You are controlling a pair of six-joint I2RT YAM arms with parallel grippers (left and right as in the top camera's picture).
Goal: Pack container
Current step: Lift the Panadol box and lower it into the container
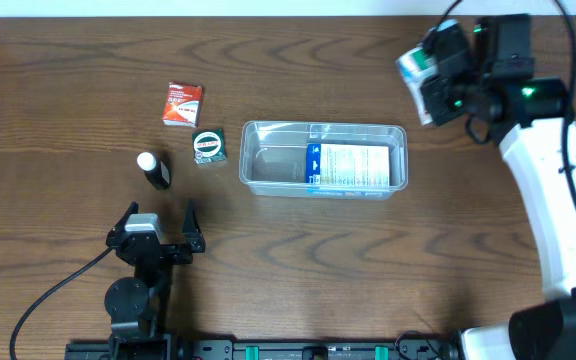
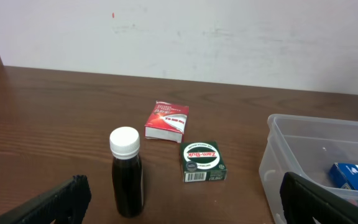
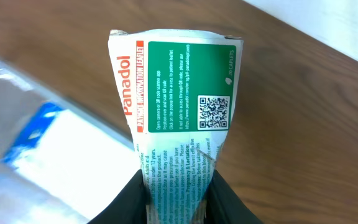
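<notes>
Two fingers of the right gripper (image 3: pixel 178 186) pinch the lower end of a Panadol box (image 3: pixel 176 93), squeezing the carton narrow there, up off the far right corner of the container (image 1: pixel 328 124). That clear tub sits mid-table, a blue-and-white box (image 1: pixel 350 167) lying in its right half. The left gripper (image 1: pixel 160 215) is spread wide, gripping nothing, just short of a white-capped dark bottle (image 2: pixel 127 171).

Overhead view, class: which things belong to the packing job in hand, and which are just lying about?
In the job: container, blue-and-white box inside it, Panadol box, right gripper holding it.
Lying about, untouched, perhaps packed later: red box, green Zam-Buk box, white-capped dark bottle.
</notes>
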